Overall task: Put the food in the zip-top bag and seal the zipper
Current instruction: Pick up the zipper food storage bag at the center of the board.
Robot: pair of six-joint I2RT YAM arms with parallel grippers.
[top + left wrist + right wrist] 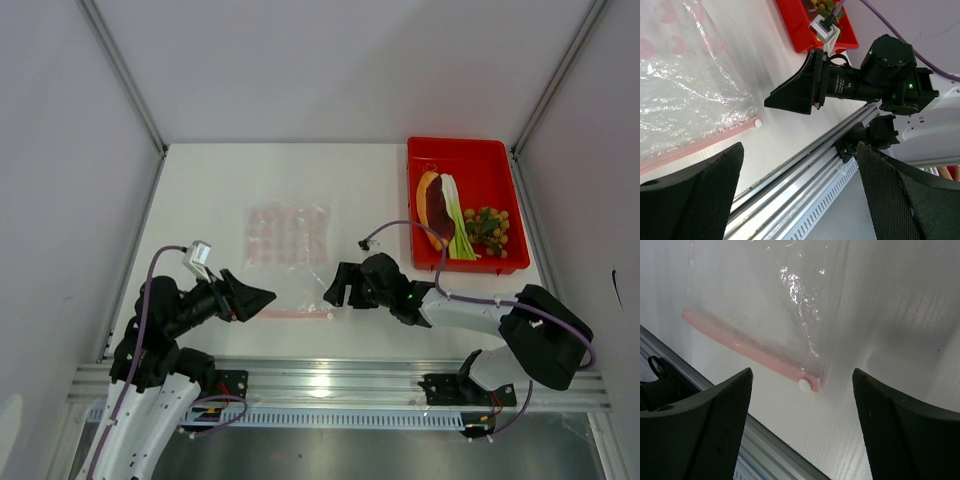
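The clear zip-top bag lies flat on the white table with its pink zipper strip at the near edge and the white slider at the strip's right end. The food lies in the red tray: the orange-skinned wedge, the white-and-green stalk and the grapes. My left gripper is open and empty at the bag's near left corner. My right gripper is open and empty just right of the slider. The bag and slider also show in the left wrist view.
The red tray stands at the back right of the table. A metal rail runs along the near edge in front of the bag. Grey enclosure walls rise on the left, right and back.
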